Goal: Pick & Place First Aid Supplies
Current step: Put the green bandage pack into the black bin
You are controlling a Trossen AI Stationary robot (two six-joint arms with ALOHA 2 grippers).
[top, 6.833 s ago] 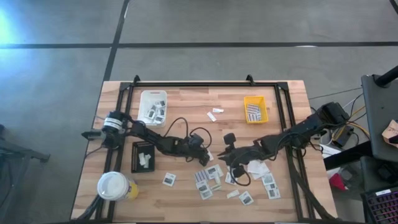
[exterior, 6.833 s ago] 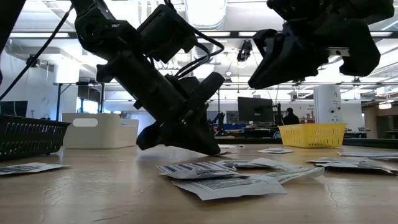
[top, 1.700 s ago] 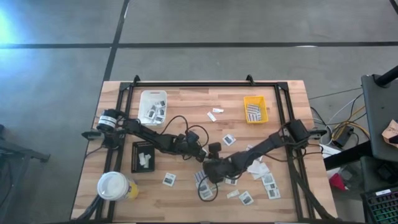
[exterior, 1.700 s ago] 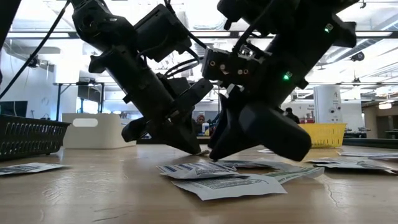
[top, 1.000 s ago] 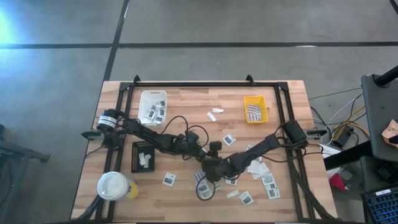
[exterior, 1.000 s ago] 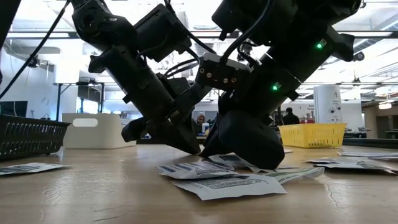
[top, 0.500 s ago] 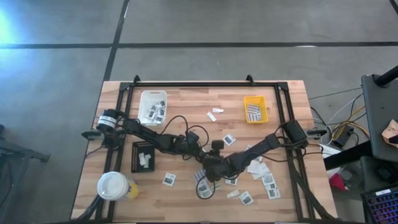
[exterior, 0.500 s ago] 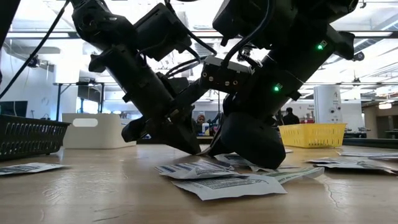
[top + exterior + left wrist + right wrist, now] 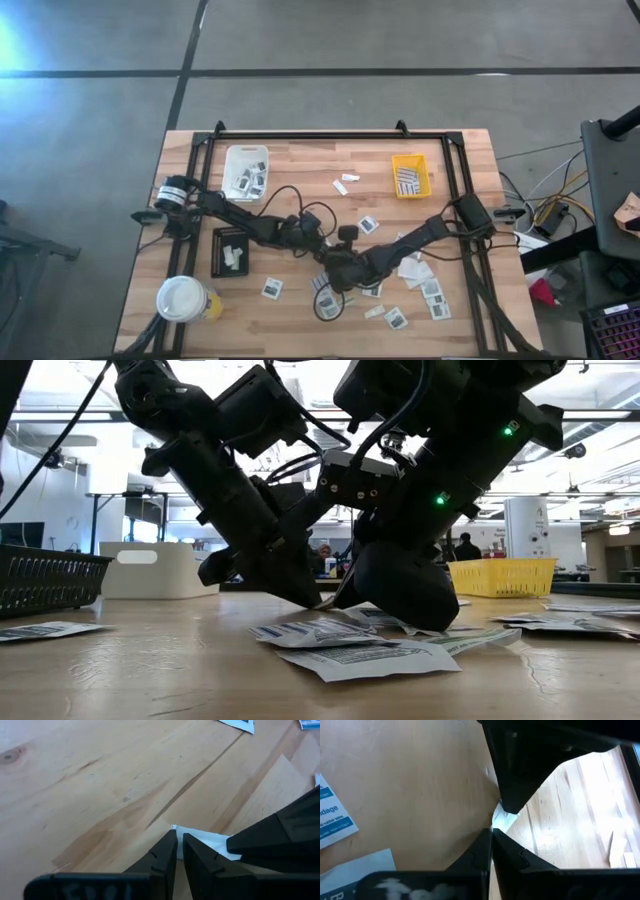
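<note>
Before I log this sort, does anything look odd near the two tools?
Yes: both tools meet at one small white packet mid-table. The left tool is part open at it and the right tool is shut on it, from opposite sides.

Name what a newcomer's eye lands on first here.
Two dark arms meet at mid-table: the right pincer shut on a small white packet that the left pincer also reaches. Loose white packets scatter on the table's right front, and a yellow tray sits toward the back.

Both arms reach low to the table (image 9: 300, 170) middle. The left gripper (image 9: 179, 840) (fingers nearly together) meets the right gripper (image 9: 491, 834), its fingers pressed together, tip to tip.
</note>
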